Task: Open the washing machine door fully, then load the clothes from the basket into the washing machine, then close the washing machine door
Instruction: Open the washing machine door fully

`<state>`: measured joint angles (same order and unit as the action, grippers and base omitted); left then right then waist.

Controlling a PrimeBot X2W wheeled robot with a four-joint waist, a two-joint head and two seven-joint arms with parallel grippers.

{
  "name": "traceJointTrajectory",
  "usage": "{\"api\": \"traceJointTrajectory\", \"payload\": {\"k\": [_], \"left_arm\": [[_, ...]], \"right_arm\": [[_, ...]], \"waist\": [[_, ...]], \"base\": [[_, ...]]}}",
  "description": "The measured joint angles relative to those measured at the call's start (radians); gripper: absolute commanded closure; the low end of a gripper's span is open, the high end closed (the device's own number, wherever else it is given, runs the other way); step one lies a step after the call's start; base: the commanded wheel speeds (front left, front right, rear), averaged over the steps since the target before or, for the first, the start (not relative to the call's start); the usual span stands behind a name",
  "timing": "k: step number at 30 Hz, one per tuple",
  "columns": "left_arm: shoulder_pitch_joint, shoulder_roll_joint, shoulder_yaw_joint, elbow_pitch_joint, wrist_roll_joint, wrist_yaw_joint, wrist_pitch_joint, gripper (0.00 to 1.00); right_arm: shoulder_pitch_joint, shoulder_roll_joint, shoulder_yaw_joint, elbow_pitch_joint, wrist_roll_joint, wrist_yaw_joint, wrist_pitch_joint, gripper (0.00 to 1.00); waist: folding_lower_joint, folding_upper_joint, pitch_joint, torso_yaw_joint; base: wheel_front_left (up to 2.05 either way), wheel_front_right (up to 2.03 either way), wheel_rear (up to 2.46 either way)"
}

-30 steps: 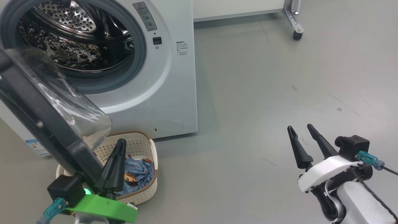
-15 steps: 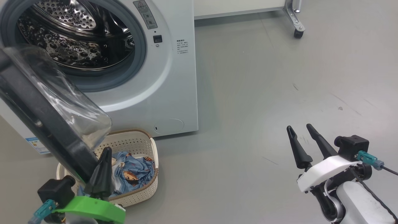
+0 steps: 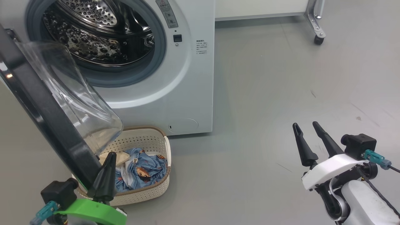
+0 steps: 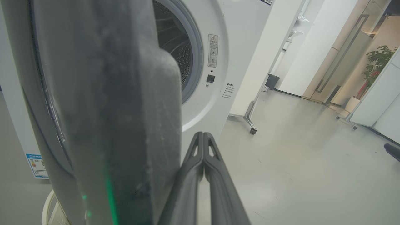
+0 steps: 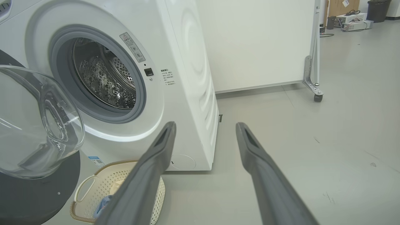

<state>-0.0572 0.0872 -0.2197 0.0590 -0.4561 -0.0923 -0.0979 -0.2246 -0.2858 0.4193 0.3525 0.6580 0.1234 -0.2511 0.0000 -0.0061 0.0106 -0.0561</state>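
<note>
Here we are at the washing machine (image 3: pixel 187 78), and the washing machine door (image 3: pixel 47 115) stands swung out on its left hinge, coming towards us with its glass bulge facing right. It is roughly edge-on to the front panel, so I'd call it open but not thrown all the way back. The left fingers (image 3: pixel 106 175) are clenched tight together with nothing between them. They sit low, right beside the door's black rim on its inner side, and from the wrist's own angle they look to be touching it. My read: closed like that they make one stiff prod for shoving the door wider, which beats trying to pinch that broad rim.

Over on the far right, well apart from everything, the right fingers (image 3: pixel 301 143) are spread wide and empty above bare floor (image 3: pixel 265 93). Parked there they're out of the door's swing, and ready, I'd guess, for the grabbing to come.

The basket (image 3: pixel 140 140) sits on the floor just in front of the machine, tucked under the door's lower edge, its left part hidden behind the rim. The clothes (image 3: pixel 142 170) lie inside it, blue print with a cream piece showing. The drum (image 3: pixel 100 31) looks bare, so loading hasn't begun. Watch that door: it hangs right over the basket, and until it clears, reaching the clothes will be awkward
</note>
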Motion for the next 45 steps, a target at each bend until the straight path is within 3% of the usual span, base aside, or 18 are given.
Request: {"api": "traceJointTrajectory", "payload": {"k": [21,45], "left_arm": [[0.021,0.023,0.042,-0.01,0.0,0.025,-0.01,1.0],[0.022,0.13,0.181,0.016,-0.036,0.072,0.06,1.0]], "right_arm": [[0.017,0.005,-0.006,-0.01,0.0,0.0,0.0,0.0],[0.02,0.032,0.002,-0.012,0.0,0.0,0.0,0.0]], "waist": [[0.0,0.0,-0.021,0.147],[0.0,0.0,-0.009,0.256]], "base": [[0.0,0.0,0.0],[0.0,0.0,0.0]]}}
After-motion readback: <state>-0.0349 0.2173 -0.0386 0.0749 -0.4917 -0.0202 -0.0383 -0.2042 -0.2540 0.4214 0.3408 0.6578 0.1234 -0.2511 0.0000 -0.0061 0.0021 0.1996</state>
